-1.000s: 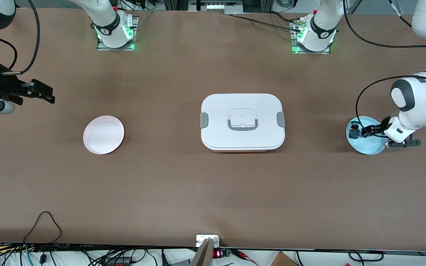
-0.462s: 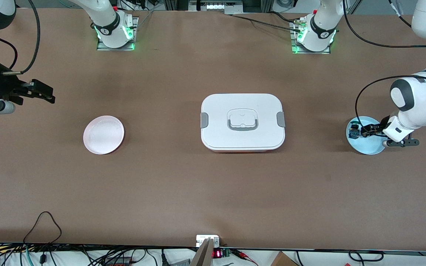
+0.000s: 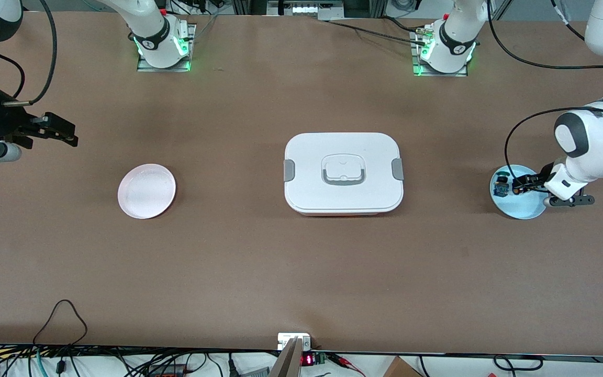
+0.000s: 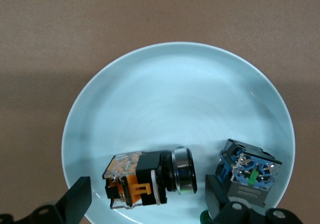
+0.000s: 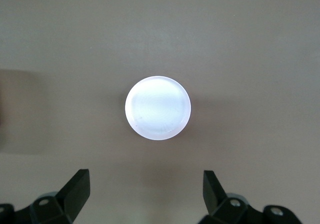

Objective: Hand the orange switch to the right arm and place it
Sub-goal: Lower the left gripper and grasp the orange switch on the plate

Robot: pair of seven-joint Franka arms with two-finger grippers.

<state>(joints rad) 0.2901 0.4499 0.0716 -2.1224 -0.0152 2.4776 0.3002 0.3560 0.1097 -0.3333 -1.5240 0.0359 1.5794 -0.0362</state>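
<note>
orange switch [image 4: 150,179] | black body, orange markings | on its side | untouched

This looks like a robotics lab. Two white arms are bolted to metal base plates [image 3: 164,62] glowing green along one edge of a long brown table [image 3: 301,262]. Farther from the front camera than those plates stands aluminium framing [image 3: 301,8] with loose wiring. Along the table's edge nearest the front camera, black cables [image 3: 60,314] trail off, and a small board with a red digit display [image 3: 308,359] sits there.
</note>
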